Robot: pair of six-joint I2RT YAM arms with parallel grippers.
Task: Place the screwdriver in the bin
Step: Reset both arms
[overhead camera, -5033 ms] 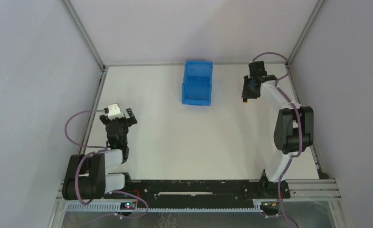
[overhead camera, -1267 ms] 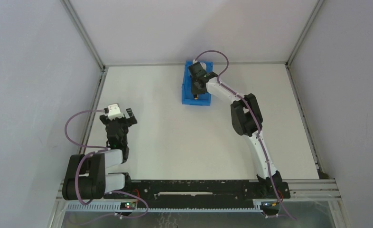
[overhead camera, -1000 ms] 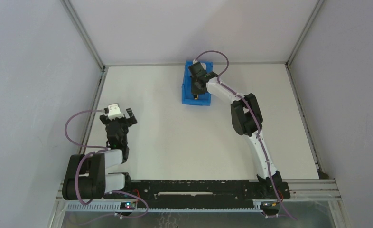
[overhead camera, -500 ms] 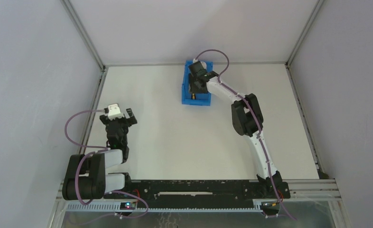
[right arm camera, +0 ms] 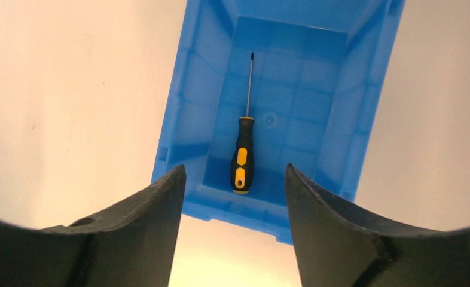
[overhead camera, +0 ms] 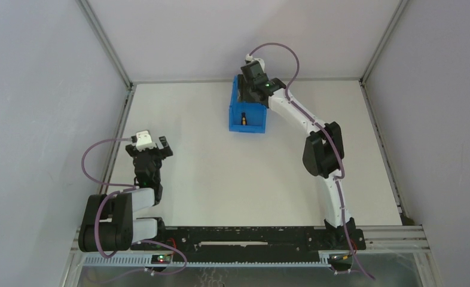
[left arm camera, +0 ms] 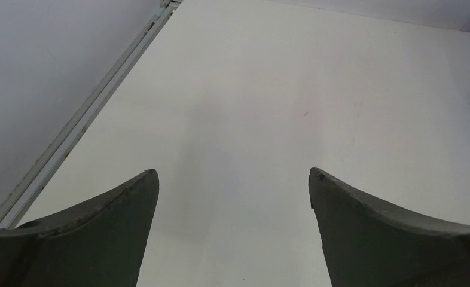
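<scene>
Right claw: jaws spread wide and holding nothing. It hangs above the bin, looking straight down into it, and both fingers are clear of the blue walls.

Screwdriver: it lies flat on the bin floor, directly under the gap between the jaws and well below them, touching neither finger. In the wrist view its black-and-yellow handle points toward the bin's lower wall, the one nearest the claw. The thin shaft runs away from you toward the far wall, roughly in line with the bin's long sides. In the overhead view it shows only as a small dark mark inside the bin.

Handling, as a judgement: treat it as light and stiff, with nothing fragile about it. The round shaft is thin and probably slick, so it may roll or slip out of a pinch. If you must pick it up again, close across the thicker handle near its middle, with the jaws set across its length. The bin walls leave little room beside it.

As things lie, the screwdriver is in the bin and the task looks complete.

Left claw: also wide and empty, low over bare table, well apart from the bin.
</scene>
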